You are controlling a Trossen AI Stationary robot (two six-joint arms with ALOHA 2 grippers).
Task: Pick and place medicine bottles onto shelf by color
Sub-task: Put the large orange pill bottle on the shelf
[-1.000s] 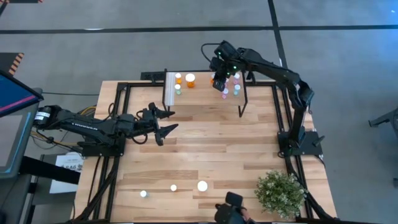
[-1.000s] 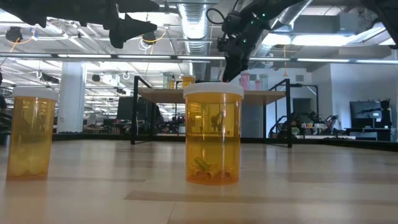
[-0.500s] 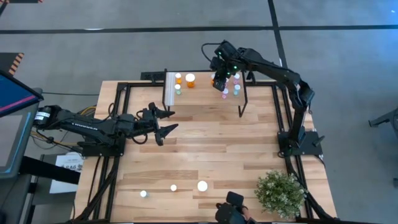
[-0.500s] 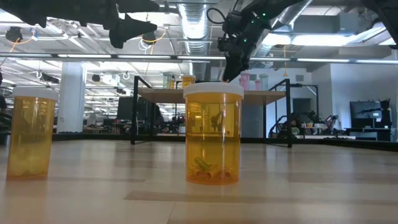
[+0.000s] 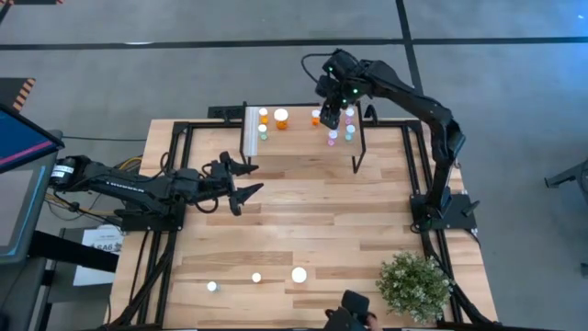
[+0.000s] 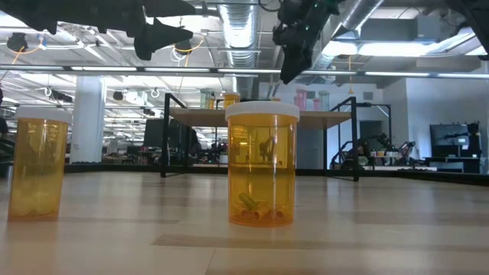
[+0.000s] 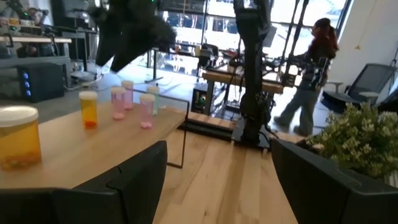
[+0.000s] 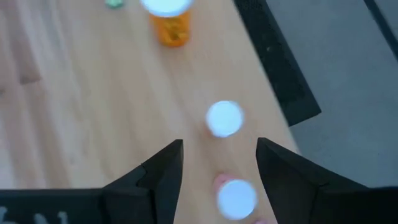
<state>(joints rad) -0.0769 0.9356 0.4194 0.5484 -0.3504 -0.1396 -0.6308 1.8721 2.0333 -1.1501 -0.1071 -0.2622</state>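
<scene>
The shelf (image 5: 299, 138) stands at the table's far side on thin black legs, its white end panel on the left. On its plank stand medicine bottles: two orange ones (image 5: 281, 118) and a teal one at the left, a small orange one (image 5: 316, 117), and pink (image 5: 333, 138) and teal ones at the right. My right gripper (image 5: 325, 103) hangs open above the small orange bottle's white cap (image 8: 224, 118), holding nothing. My left gripper (image 5: 241, 179) stays open and level over the table's left half. Three more bottles (image 5: 299, 274) stand near the table's near edge.
A bushy green plant (image 5: 415, 285) sits at the near right corner. In the low view two large orange bottles (image 6: 261, 164) stand close to the camera. Bare wood lies between the shelf and the near bottles. A person (image 7: 311, 68) shows in the room beyond.
My right gripper has risen straight up off the shelf, mostly in the last half second. The small orange bottle it stood over now shows uncovered and upright on the plank. My left arm has kept still.
</scene>
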